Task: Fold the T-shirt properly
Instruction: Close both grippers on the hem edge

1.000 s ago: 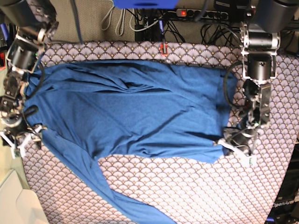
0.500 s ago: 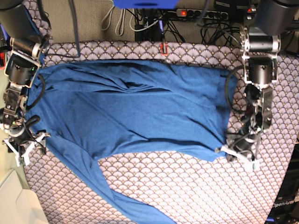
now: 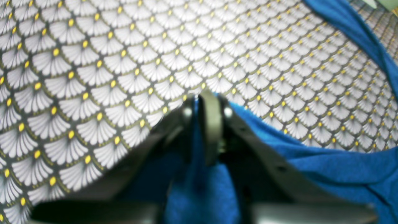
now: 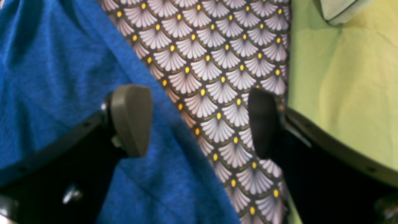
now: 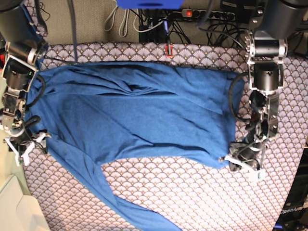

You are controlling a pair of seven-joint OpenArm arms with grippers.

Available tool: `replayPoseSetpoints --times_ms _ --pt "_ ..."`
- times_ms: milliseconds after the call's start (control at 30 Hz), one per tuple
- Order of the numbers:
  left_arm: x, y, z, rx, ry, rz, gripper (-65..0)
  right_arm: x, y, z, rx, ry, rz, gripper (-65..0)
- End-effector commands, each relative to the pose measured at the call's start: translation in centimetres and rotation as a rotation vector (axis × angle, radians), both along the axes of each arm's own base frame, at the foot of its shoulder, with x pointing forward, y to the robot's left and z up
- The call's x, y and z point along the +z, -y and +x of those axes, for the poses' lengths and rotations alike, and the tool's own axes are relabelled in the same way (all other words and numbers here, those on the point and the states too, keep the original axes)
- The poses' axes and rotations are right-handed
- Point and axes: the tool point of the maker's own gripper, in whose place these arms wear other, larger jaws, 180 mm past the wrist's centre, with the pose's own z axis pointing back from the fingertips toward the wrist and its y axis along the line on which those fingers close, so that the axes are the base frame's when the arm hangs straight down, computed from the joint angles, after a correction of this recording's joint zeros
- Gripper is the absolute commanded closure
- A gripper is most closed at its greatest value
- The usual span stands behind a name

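Observation:
The royal-blue T-shirt lies spread across the patterned table cover, with one long sleeve trailing toward the front edge. My left gripper sits at the shirt's front right corner. In the left wrist view, the left gripper is shut with a fold of the T-shirt pinched between its pads. My right gripper is at the shirt's left edge. In the right wrist view, the right gripper stands wide open; one finger is over the T-shirt, the other over bare cover.
A power strip and tangled cables run behind the table. A small red object sits at the back edge. A pale box stands off the front left corner. A green surface borders the table cover beside the right gripper.
The left gripper has shifted slightly toward the front with the shirt's corner, drawing the lower hem straighter. The right arm has shifted a little beside the left edge, its gripper staying open.

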Motion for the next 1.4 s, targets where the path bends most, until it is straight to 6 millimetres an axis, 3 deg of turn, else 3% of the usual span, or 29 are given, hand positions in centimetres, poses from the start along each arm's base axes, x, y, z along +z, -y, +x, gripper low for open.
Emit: replayPoseSetpoints --times_ms 0,100,167,367,533,733,833,1033,1367 --pt "2.8 -0.4 1.5 0.003 0.076 0.001 -13.0 2.5 0.7 1.3 -0.008 0.075 -0.005 -48.2" --pt "2.6 -0.4 1.4 0.004 0.074 -0.003 -20.9 2.5 0.6 1.4 -0.006 0.079 -0.002 -48.1" --pt "2.6 -0.5 1.3 0.007 0.075 -0.005 -22.8 2.5 0.4 1.5 -0.003 0.085 0.002 -48.1" --pt "2.7 -0.7 1.5 0.014 0.078 -0.009 -23.0 1.9 -0.8 2.4 -0.001 0.079 0.055 -48.1" --pt "0.5 -0.3 2.0 0.033 0.005 -0.046 -23.0 2.3 -1.4 3.4 0.003 0.1 0.086 -48.1" --pt "-0.7 -0.5 3.0 0.074 -0.007 -0.074 -23.0 2.1 -3.1 4.0 0.073 0.074 0.043 -48.1" --pt "-1.2 0.3 3.4 0.089 0.0 -0.098 -23.0 1.8 -4.2 4.1 0.096 0.066 0.043 -48.1" --pt "-2.5 1.1 3.1 0.074 -0.021 -0.08 -23.0 1.8 -4.3 4.2 0.097 0.067 0.044 -48.0" --pt "-2.4 3.9 3.4 -0.012 0.007 -0.016 -23.0 1.8 -4.3 4.2 0.097 0.067 0.044 -48.1"
